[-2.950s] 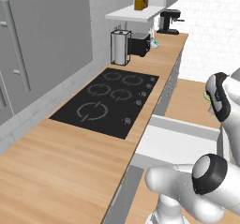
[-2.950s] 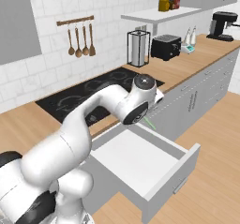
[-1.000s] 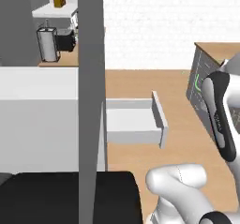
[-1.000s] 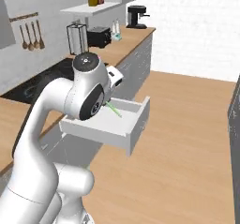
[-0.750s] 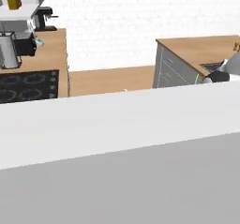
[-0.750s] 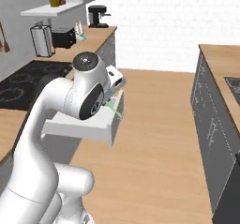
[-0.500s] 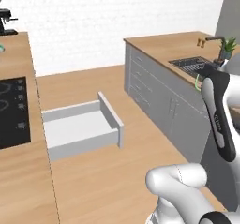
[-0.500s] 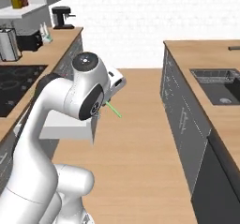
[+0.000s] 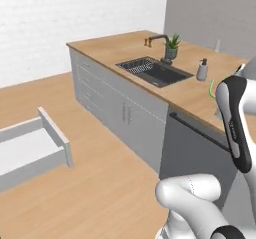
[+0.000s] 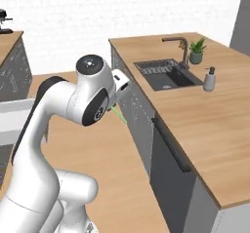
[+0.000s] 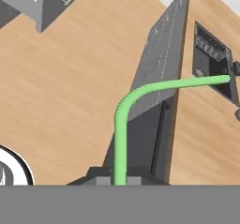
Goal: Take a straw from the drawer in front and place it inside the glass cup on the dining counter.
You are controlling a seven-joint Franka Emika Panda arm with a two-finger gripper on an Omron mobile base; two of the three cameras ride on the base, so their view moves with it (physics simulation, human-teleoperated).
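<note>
Straw [image 11: 123, 124] was kept clamped by its lower end in the closed tool [image 11: 120, 181], raised clear for carrying toward the table [image 10: 195, 105] with the sink [image 10: 166, 73].

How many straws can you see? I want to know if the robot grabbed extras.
1: the green straw is clamped in the tool, held above the floor beside the dining counter. The drawer's inside is partly hidden.

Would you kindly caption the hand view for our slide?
Gripper shut on the bent green straw, above the floor beside the dining counter.
</note>
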